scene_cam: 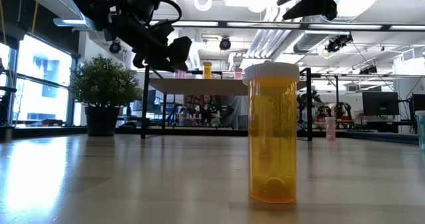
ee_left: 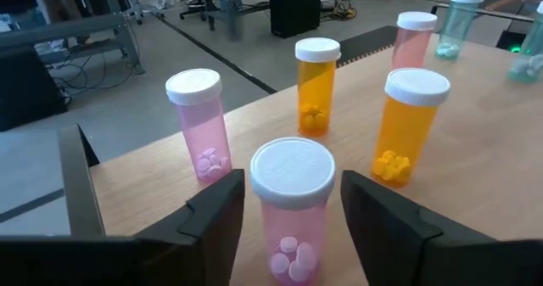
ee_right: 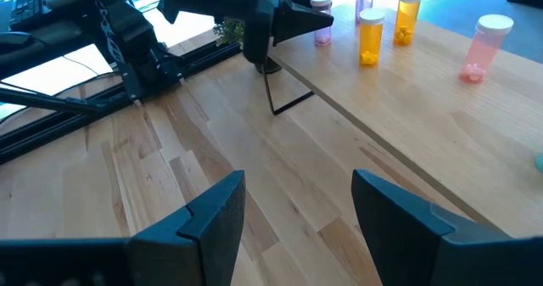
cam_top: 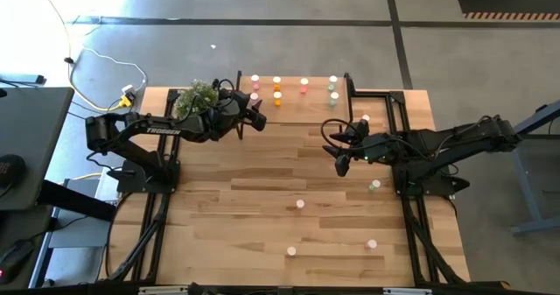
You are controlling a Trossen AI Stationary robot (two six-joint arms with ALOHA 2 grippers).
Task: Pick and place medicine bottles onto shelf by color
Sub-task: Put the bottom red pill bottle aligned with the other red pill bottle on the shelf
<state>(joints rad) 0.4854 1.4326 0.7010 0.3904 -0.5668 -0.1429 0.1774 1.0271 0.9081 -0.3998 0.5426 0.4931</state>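
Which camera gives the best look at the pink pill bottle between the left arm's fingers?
The left wrist view: the pink white-capped bottle stands near its centre, pills visible. From above it's small beside the left gripper; the low and right wrist views barely show it.

Seven bottles (ee_left: 293, 205) stood on the far shelf (cam_top: 306, 108): two pink, two orange, one red-pink, two pale green. At least four more stood on the near table (cam_top: 227, 199). One plant (cam_top: 197, 96); two arms (cam_top: 157, 129).
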